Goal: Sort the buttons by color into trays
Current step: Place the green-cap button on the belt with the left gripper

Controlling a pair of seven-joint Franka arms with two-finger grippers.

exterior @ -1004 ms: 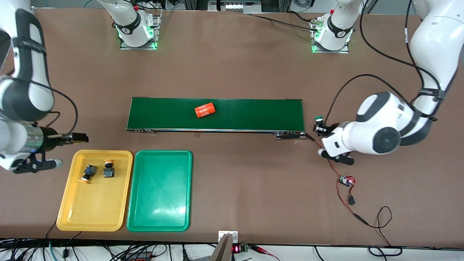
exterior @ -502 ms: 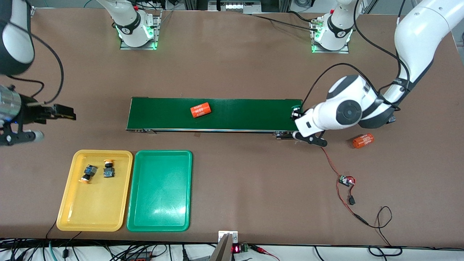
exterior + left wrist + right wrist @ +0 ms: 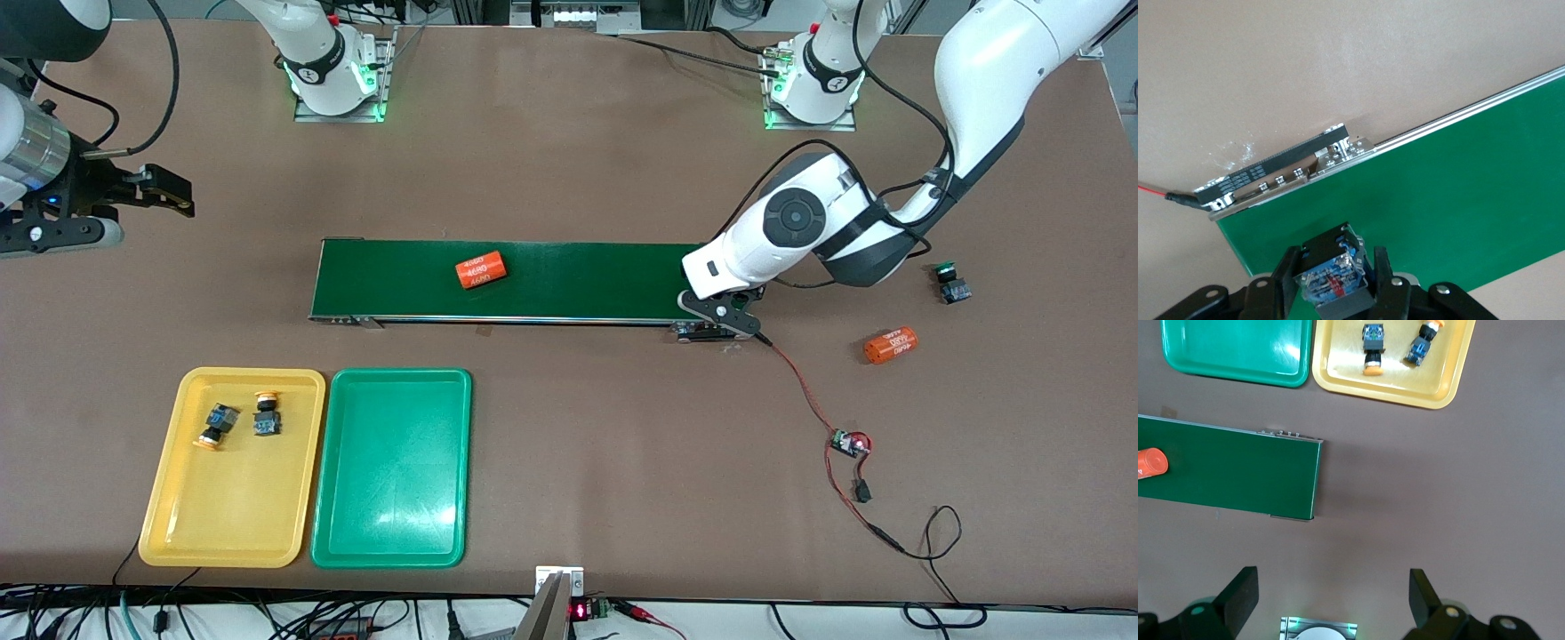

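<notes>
left gripper [image 3: 1333,283] gripping one green-capped button [image 3: 1331,270] between its fingers over the conveyor belt's [image 3: 569,280] left-arm end | right gripper [image 3: 1331,600] waiting with fingers spread wide, holding nothing, over bare table | second green button [image 3: 950,283] sitting on the table near an orange cylinder [image 3: 891,345] | two yellow-capped buttons [image 3: 240,418] lying in the yellow tray [image 3: 178,524] | green tray [image 3: 391,533] lying just beside it
</notes>
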